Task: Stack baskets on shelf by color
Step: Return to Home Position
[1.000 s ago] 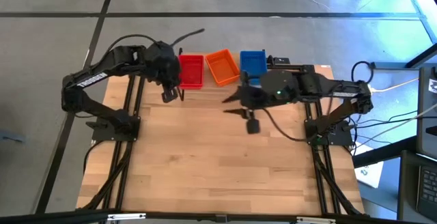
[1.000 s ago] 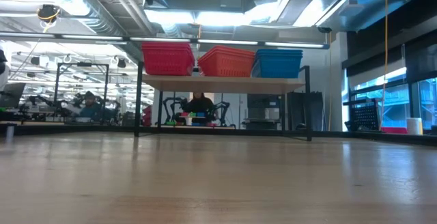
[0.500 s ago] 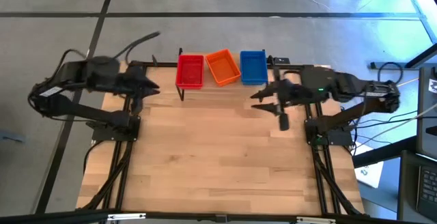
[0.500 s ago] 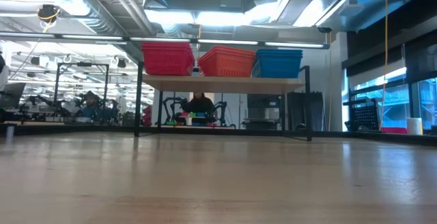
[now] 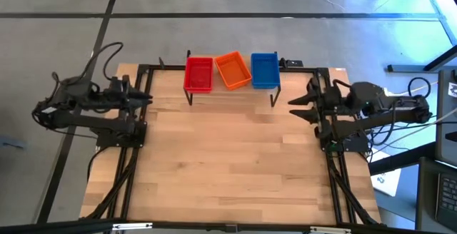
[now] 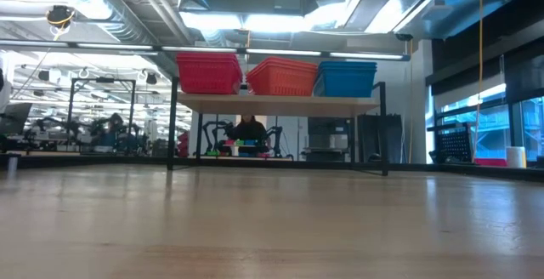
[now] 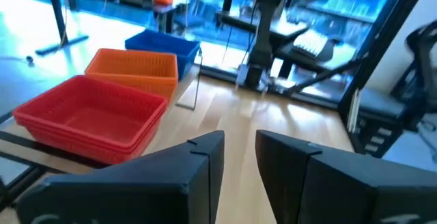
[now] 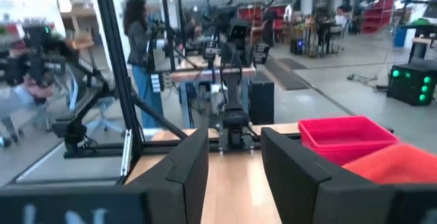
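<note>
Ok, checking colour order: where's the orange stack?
High view: the orange stack sits midway along the shelf at the table's far edge, between the red stack on its left and the blue stack on its right.

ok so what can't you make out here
- Baskets per stack: high view's top red basket, orange basket and blue basket cover any nested below.
- Left wrist view: orange basket hides part of the blue basket.
- Right wrist view: orange basket blurred, cut by the edge.
- Low view: left claw and right claw out of frame.
</note>
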